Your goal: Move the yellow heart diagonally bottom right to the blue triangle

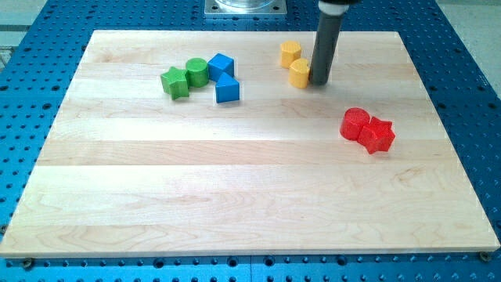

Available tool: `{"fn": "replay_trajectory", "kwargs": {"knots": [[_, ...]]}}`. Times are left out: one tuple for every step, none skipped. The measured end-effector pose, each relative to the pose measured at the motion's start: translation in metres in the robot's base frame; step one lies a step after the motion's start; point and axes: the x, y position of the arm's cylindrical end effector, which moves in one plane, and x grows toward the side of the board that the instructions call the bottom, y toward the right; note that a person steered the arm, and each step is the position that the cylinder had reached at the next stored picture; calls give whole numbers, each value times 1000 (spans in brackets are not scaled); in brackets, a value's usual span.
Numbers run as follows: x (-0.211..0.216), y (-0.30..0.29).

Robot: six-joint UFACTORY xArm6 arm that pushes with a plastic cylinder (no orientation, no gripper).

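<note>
Two yellow blocks lie near the view's top, right of centre. The lower one [299,74] looks like the yellow heart; the upper one [290,52] is a rounder block just above it. The blue triangle [227,90] lies to the view's left of them, below a blue cube [221,65]. My tip [319,81] stands on the board against the right side of the yellow heart, touching it or nearly so. The rod rises from there to the view's top edge.
A green star [174,81] and a green cylinder [196,71] sit just left of the blue blocks. A red cylinder [355,123] and a red star [378,135] touch each other at the view's right. The wooden board [235,196] lies on a blue perforated table.
</note>
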Motion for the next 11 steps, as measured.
{"fn": "replay_trajectory", "kwargs": {"knots": [[-3, 23], [-32, 32], [-55, 23], [-37, -8], [9, -56], [33, -65], [33, -70], [5, -70], [9, -98], [28, -126], [39, -126]]}}
